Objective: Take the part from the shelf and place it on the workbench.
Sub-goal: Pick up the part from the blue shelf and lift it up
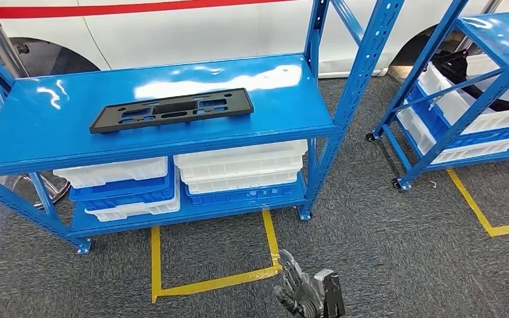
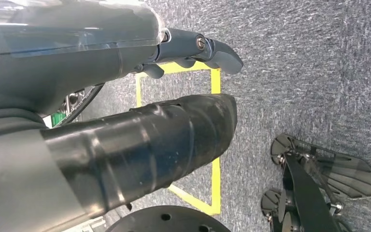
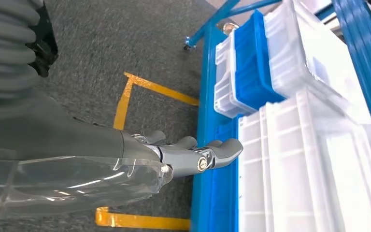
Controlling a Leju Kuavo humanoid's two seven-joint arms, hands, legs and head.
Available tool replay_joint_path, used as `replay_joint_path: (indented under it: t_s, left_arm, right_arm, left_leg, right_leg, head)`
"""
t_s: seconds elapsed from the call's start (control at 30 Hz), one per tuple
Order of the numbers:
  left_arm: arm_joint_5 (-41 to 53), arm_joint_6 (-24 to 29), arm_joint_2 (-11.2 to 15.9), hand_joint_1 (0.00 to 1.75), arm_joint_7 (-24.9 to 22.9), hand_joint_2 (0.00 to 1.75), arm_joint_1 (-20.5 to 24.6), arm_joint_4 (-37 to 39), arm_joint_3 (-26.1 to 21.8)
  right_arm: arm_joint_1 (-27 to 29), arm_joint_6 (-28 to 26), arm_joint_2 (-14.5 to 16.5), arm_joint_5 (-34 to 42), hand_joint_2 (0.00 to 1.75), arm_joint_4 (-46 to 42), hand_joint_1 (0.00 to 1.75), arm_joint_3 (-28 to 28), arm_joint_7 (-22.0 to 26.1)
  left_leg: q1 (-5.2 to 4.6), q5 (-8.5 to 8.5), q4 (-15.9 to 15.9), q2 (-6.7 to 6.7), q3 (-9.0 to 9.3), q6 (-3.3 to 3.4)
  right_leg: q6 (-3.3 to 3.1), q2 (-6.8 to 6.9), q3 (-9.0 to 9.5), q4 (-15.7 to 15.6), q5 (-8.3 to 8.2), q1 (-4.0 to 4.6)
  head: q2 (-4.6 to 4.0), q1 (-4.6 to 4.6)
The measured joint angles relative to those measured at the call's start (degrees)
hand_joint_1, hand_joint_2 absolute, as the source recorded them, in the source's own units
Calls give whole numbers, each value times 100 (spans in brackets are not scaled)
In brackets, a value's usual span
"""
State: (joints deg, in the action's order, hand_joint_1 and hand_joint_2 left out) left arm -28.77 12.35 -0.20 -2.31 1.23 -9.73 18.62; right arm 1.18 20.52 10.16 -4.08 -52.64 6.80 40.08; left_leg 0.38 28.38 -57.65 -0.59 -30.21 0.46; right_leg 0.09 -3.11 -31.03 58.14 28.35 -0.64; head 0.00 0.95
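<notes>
Grey ribbed wrist cover, clear glossy shell, dark grey robot hand (image 3: 193,157), silver screw at knuckle, thick black thumb (image 2: 140,150)

A black part (image 1: 171,109) lies flat on the blue workbench (image 1: 53,126), white and blue bins (image 1: 238,172) below.

Head view: high, facing forward and down onto blue shelf (image 1: 172,142), grey carpet, yellow floor tape (image 1: 212,283).
Left wrist view: close behind left hand (image 2: 193,50), aimed down at carpet; tape (image 2: 216,130) shared with head view.
Right wrist view: turned sideways, close behind right hand (image 3: 193,154), near shelf's lower bins (image 3: 290,145); shares bins (image 1: 238,169), tape with head view.
</notes>
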Motion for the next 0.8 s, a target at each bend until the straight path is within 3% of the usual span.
replay_joint_path:
  t_s: [0.13,0.23,0.3,0.37,0.4,0.43,0.5,0.57,0.6,0.73,0.8]
  left_arm:
    - [-51,-5,0,0,-88,0,10,0,12]
    - [-75,-8,-5,0,-124,0,19,0,13]
    - [-98,-11,-10,0,-142,0,19,0,14]
    - [-122,-13,-9,0,-160,0,14,1,14]
    - [-131,-17,-8,0,-166,0,12,1,14]
    - [-137,-26,-7,0,-167,0,11,2,14]
    - [-125,-52,-7,0,-163,0,11,2,22]
    - [-106,-69,-1,0,-162,0,13,5,41]
    - [-102,-72,2,0,-163,0,15,7,49]
    - [-102,-71,4,0,-171,0,26,9,69]
    - [-102,-72,4,0,-174,0,27,9,83]
  right_arm:
    - [-57,-687,20,-173,0,-4,0,422,-226]
    - [-66,-1016,42,-202,0,-123,0,716,-480]
    - [-72,-1169,44,-214,0,-208,0,857,-572]
    - [-58,-1317,42,-225,0,-293,0,998,-671]
    - [-42,-1389,36,-214,0,-359,0,1094,-719]
    - [-25,-1453,27,-192,0,-440,0,1203,-742]
    - [-1,-1540,-14,-118,0,-659,0,1489,-702]
    - [2,-1513,-73,-11,0,-872,0,1782,-629]
    - [6,-1479,-102,44,0,-960,0,1906,-613]
    - [39,-1418,-216,138,0,-1226,0,2267,-596]
    - [38,-1415,-255,139,0,-1314,0,2364,-596]
  left_leg:
    - [-17,7,-22,-3,-7,20]
    - [27,-45,68,33,31,90]
    - [54,-78,130,75,67,139]
    - [53,-70,129,108,73,145]
    - [54,-58,122,118,78,138]
    - [57,-40,114,124,88,124]
    - [71,18,83,128,134,73]
    - [69,87,40,128,162,-3]
    - [63,109,23,127,161,-42]
    - [86,192,-19,134,156,-173]
    - [96,447,-430,123,-29,-201]
  right_leg:
    - [19,-5,0,-11,-11,-17]
    - [65,55,-28,66,48,-1]
    - [88,187,-260,547,311,3]
    - [105,244,-675,1313,616,-12]
    - [114,249,-836,1574,653,-27]
    - [122,255,-900,1629,576,-44]
    - [131,285,-695,1087,141,-78]
    - [115,325,-392,426,-130,-73]
    - [93,333,-326,265,-151,-58]
    - [-74,304,-297,177,-114,-17]
    - [-152,300,-256,140,-115,-20]
  head:
    - [0,1]
    - [0,3]
    - [0,4]
    - [0,5]
    - [0,6]
    - [0,5]
    - [0,5]
    - [0,5]
    - [0,5]
    - [0,3]
    - [0,2]
